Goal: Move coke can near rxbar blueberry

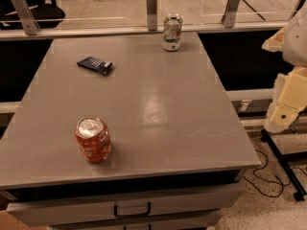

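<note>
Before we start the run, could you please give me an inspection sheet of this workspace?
surface: grey table top, holding three things, glare near the middle.
job's things: coke can upright at front left, dented; rxbar blueberry flat at back left, well apart from the can.
clutter: white-and-green can upright at the back edge.
grippers: open cream gripper shows at the picture's right edge, off the table.
cables: black cable on the floor at right.
surroundings: glass barrier with metal posts behind; drawer handle below the front.
</note>
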Motion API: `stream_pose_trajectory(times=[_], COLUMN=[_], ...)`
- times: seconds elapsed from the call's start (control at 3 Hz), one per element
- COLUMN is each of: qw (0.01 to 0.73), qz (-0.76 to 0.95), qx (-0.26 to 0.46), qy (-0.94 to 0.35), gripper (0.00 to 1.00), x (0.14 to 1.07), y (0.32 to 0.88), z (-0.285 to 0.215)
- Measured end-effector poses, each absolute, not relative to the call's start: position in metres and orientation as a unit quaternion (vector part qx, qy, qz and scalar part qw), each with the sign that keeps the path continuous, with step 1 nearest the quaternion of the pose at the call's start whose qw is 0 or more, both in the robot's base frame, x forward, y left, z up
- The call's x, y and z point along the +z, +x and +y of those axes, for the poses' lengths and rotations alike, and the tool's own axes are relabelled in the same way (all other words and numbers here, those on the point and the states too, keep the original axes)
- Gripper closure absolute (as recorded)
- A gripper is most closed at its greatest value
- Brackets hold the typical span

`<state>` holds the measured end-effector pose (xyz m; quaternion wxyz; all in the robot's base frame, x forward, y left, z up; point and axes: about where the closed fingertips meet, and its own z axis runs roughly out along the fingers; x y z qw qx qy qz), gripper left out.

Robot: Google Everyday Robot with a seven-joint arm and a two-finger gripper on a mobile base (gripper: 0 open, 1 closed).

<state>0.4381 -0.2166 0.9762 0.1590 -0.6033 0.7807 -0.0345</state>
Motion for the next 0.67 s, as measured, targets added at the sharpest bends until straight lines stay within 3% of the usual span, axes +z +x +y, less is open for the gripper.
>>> stream_pose_trajectory(times=[0.67], qw=[0.174], qz=[0.766], qx=[-0.006], qy=[-0.619], gripper=[0.0], x=[0.969], y=[0.444], z=[-0.203])
